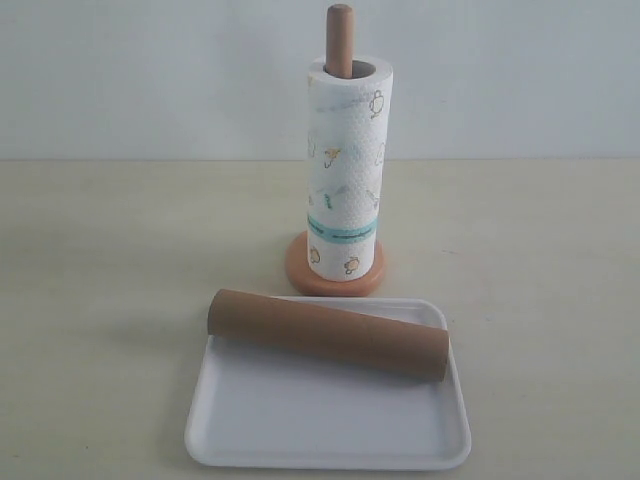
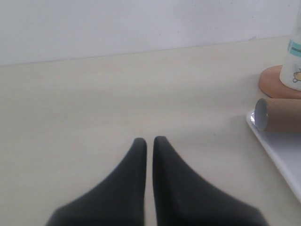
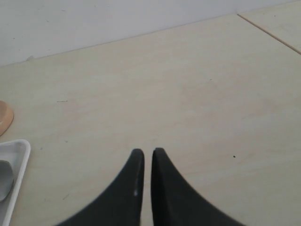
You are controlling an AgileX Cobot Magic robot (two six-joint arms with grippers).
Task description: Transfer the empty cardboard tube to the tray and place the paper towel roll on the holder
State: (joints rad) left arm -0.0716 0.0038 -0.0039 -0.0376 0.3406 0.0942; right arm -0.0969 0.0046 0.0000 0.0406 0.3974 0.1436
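Exterior view: nearest lies the flat white rectangular tray with rounded corners and a low raised rim (image 1: pixel 320 432). The long plain brown hollow cardboard tube (image 1: pixel 330 333) rests on its side across the tray's far part, slanted, with its left end at the far left corner, where it may overhang the rim a little. Just behind the tray stands the orange-tan wooden holder, a thin rod on a round disc base (image 1: pixel 297 270). The thick white embossed paper towel roll with small cartoon prints and a teal band (image 1: pixel 345 170) stands upright on that disc, threaded over the rod, whose rounded tip pokes out of the roll's top.

Neither arm shows in this view. In the left wrist view the left gripper (image 2: pixel 149 141) hangs over the bare pale tabletop (image 2: pixel 94 108), its dark fingers drawn together to a thin slit with nothing between them, well apart from the tray's end. In the right wrist view the right gripper (image 3: pixel 147 151) is likewise pinched nearly closed and empty, off to the tray's other side.

By my reading both parts of the task are done: tube in the tray, roll on the holder. Nothing appears left.
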